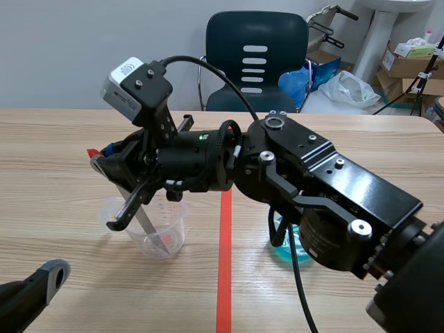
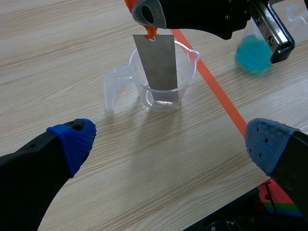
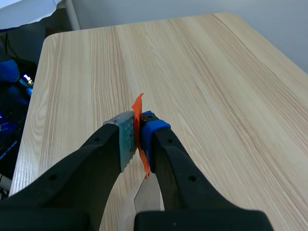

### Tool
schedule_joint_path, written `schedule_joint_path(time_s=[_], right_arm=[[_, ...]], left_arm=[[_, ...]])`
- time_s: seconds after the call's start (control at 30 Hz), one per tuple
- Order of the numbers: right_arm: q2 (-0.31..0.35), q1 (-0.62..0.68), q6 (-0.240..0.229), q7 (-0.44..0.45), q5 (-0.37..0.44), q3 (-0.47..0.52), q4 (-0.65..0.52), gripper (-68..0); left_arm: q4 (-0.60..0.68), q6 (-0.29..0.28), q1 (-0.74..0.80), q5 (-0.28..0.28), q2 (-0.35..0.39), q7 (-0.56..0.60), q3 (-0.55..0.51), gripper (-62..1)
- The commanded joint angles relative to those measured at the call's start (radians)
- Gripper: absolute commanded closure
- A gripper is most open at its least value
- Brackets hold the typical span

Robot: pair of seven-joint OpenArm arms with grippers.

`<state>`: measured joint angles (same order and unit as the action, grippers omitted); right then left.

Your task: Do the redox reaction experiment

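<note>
The right arm's fingers (image 3: 154, 135) are clenched on the orange tag (image 3: 138, 107) at the top of a grey metal strip (image 2: 156, 60); the strip leans with its lower end inside the clear handled cup (image 2: 188, 72) on the bench (image 2: 48, 43). The left arm's fingers (image 2: 72, 140) are released and spread wide, well above the bench; a container of blue liquid (image 2: 251, 55) sits across the tape line (image 2: 216, 91), beneath the right arm.

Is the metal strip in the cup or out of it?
In: the strip reaches down inside the cup, its lower end near the bottom.

We see the blue liquid's container (image 1: 282, 251) mostly hidden behind the right arm (image 1: 333, 180), its shape unclear
</note>
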<state>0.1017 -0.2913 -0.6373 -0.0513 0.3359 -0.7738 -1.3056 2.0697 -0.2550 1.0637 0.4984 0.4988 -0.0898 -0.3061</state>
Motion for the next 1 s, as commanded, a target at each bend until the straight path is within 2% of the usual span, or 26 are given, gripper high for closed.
schedule_joint_path(time_s=[0.0,0.2,0.53,0.6,0.77,0.8,0.87,0.97], right_arm=[[0.001,0.004,-0.011,-0.013,-0.016,0.006,-0.008,-1.0],[0.007,0.015,-0.030,-0.014,-0.011,0.006,-0.008,-1.0],[0.006,0.014,-0.030,-0.006,-0.011,0.006,-0.008,-1.2],[0.006,0.014,-0.030,-0.004,-0.012,0.006,-0.008,-7.9],[0.006,0.014,-0.030,-0.005,-0.012,0.006,-0.008,-44.2],[0.006,0.014,-0.030,-0.006,-0.012,0.006,-0.008,-48.8],[0.006,0.014,-0.030,-0.006,-0.012,0.006,-0.008,-53.3],[0.006,0.014,-0.030,-0.014,-0.013,0.006,-0.008,-55.6]], left_arm=[[0.004,-0.002,-0.003,0.006,-0.005,0.013,0.003,-62.3],[0.004,-0.002,-0.003,0.006,-0.005,0.013,0.003,-62.3],[0.004,-0.002,-0.003,0.006,-0.005,0.013,0.003,-62.3],[0.004,-0.002,-0.003,0.006,-0.005,0.013,0.003,-62.3],[0.004,-0.002,-0.003,0.006,-0.005,0.013,0.003,-62.3],[0.004,-0.002,-0.003,0.006,-0.005,0.013,0.003,-62.3],[0.004,-0.002,-0.003,0.006,-0.005,0.013,0.003,-62.3],[0.004,-0.002,-0.003,0.006,-0.005,0.013,0.003,-62.3]])
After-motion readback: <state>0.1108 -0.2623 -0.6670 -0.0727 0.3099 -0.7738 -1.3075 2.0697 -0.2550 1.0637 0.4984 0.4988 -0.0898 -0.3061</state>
